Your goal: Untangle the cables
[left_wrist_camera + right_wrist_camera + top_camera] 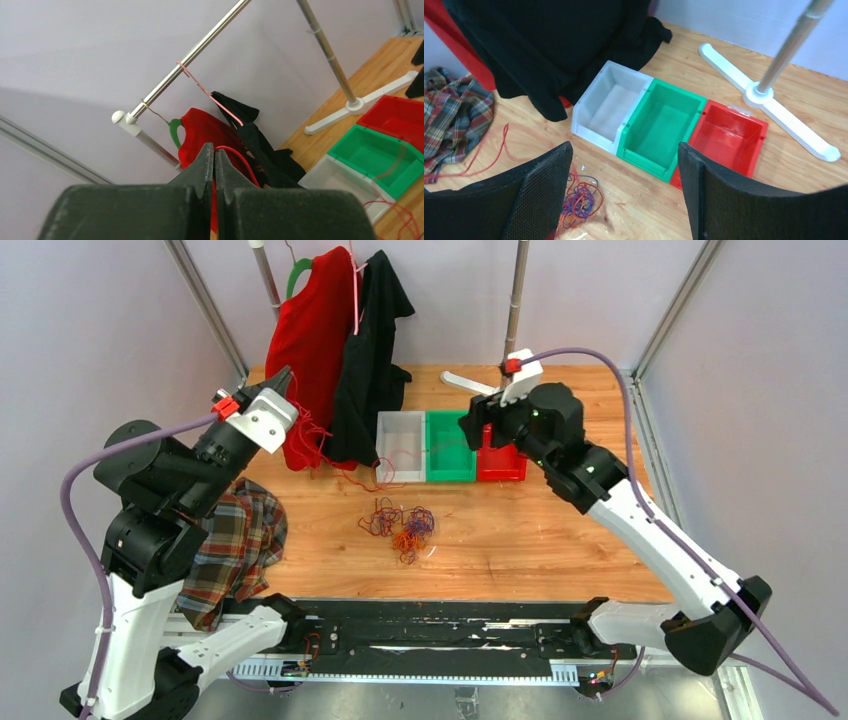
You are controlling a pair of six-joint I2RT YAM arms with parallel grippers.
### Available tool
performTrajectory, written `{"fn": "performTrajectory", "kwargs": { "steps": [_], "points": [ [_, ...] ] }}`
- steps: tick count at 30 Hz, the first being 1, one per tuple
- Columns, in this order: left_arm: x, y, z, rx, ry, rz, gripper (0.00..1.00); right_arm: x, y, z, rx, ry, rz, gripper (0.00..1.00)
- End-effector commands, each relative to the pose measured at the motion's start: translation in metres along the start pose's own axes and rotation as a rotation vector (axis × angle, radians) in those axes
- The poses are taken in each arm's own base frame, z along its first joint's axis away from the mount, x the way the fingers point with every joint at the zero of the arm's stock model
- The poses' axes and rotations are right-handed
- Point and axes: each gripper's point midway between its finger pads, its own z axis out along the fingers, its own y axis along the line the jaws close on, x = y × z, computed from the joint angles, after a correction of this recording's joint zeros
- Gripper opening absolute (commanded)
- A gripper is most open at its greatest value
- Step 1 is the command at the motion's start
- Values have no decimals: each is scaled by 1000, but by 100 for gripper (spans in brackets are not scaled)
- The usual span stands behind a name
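Observation:
A tangle of red, orange and purple cables [400,523] lies on the wooden table [560,550], in front of the bins. It also shows low in the right wrist view, as the cables [581,200] beside the left finger. My left gripper [285,380] is raised at the back left, by the hanging red shirt. Its jaws [215,150] are shut on a thin red cable [242,161] that arcs out of the tips. Red strands [322,448] trail from there down to the table. My right gripper [477,428] hovers over the bins, its fingers [549,180] wide apart and empty.
White bin [400,445], green bin [450,445] and red bin [500,465] stand side by side at mid-back. A red shirt [315,330] and black garment [375,350] hang from a rack; its white foot [462,382] lies behind. A plaid shirt [235,540] is heaped left.

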Motion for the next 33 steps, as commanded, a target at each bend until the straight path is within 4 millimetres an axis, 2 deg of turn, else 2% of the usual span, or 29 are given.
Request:
{"fn": "performTrajectory", "kwargs": {
  "steps": [1,3,5,7,8,9,10,12,14,16,18,22,25,27,30,33],
  "points": [
    [-2,9,-11,-44,-9,57,0,19,-20,-12,17,57,56,77],
    [-1,11,-14,-47,1,83,0,44,-40,-11,78,116,34,77],
    [-6,18,-18,-69,-10,118,0,75,-73,-12,214,214,32,77],
    [-18,35,-24,-123,-28,158,0,107,-107,-17,323,317,129,77],
    [-24,44,-26,-148,-32,172,0,117,-123,-21,368,330,184,77],
    [-29,51,-29,-164,-33,175,0,119,-127,-23,376,315,217,77],
    [-31,50,-31,-151,-28,169,0,119,-121,-22,338,282,240,77],
    [-33,40,-32,-93,-42,127,0,89,-90,-11,168,133,256,77],
    [-31,18,-29,-13,-72,58,0,44,-45,-2,0,-33,169,77],
    [-23,-11,-24,89,-80,-11,0,10,3,-1,-143,-117,80,77],
    [-11,-34,-19,170,-56,-72,0,-24,50,-5,-290,-198,26,75],
    [12,-46,-6,178,26,-141,0,-73,124,-28,-497,-384,-54,74],
    [15,-45,0,164,42,-172,0,-90,166,-44,-591,-472,-69,73],
    [15,-43,2,145,46,-187,0,-94,183,-48,-596,-530,-85,73],
    [17,-38,3,116,62,-214,0,-100,202,-47,-568,-617,-115,73],
    [19,-34,2,88,77,-240,0,-103,212,-36,-525,-641,-118,73]
  ]
}}
